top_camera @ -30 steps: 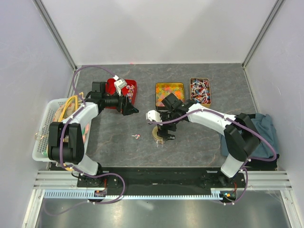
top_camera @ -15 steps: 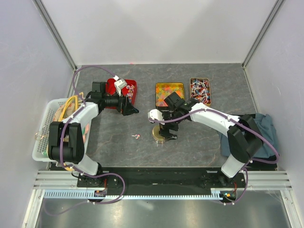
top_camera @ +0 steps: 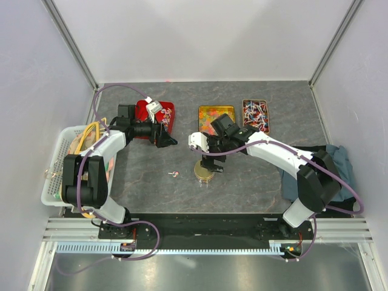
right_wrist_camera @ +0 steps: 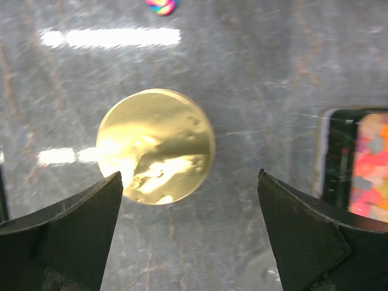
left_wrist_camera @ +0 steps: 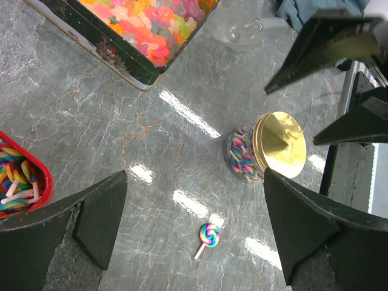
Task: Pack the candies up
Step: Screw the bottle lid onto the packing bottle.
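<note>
The candies [top_camera: 255, 115] — tiny twist-wrapped sweets, red, white and purple — lie heaped in the far-right tin [top_camera: 256, 100].

White basket [top_camera: 51, 173] at far left; blue cloth [top_camera: 341, 159] at far right.

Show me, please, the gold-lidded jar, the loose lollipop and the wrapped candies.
jar [right_wrist_camera: 156, 145]: right wrist view, middle of its gold lid.
lollipop [left_wrist_camera: 210, 233]: left wrist view, swirled head.
candies [top_camera: 257, 114]: top view, middle of pile.
</note>
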